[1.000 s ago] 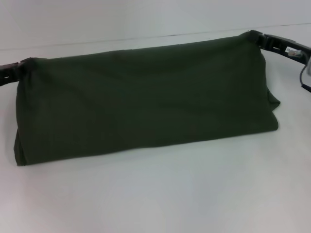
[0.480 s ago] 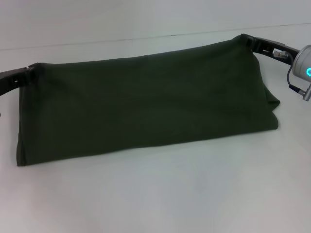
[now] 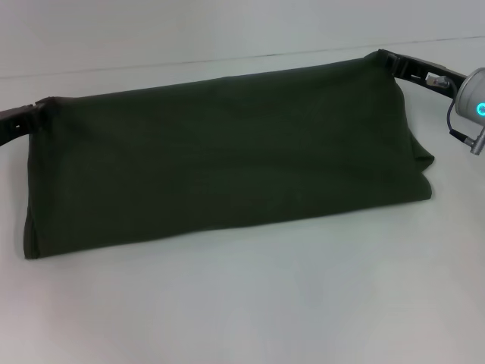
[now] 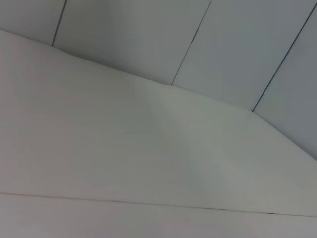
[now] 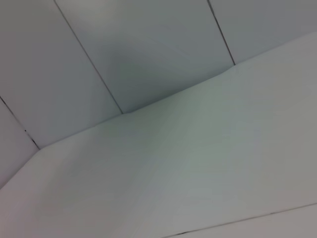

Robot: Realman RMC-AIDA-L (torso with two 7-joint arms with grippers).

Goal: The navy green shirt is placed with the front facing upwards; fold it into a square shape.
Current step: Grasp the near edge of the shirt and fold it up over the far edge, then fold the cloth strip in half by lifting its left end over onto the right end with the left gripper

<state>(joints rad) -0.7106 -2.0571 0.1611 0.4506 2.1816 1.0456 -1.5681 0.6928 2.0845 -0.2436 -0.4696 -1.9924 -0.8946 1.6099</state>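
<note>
The navy green shirt (image 3: 227, 155) lies on the white table as a wide folded band, plain side up; its lettering and neck label are hidden. My left gripper (image 3: 34, 112) is shut on the shirt's far left corner and holds it a little off the table. My right gripper (image 3: 388, 61) is shut on the far right corner, held raised. The shirt's top edge is stretched between the two grippers. The near edge rests on the table. Neither wrist view shows the shirt or any fingers.
The white table (image 3: 250, 303) stretches in front of the shirt. A wall with panel seams stands behind the table's far edge (image 3: 227, 59). The wrist views show only table surface (image 4: 124, 163) and wall panels (image 5: 148, 49).
Both grippers have lowered the held top edge slightly and the cloth is spread flatter. The right arm's wrist with its blue light has come into view at the right.
</note>
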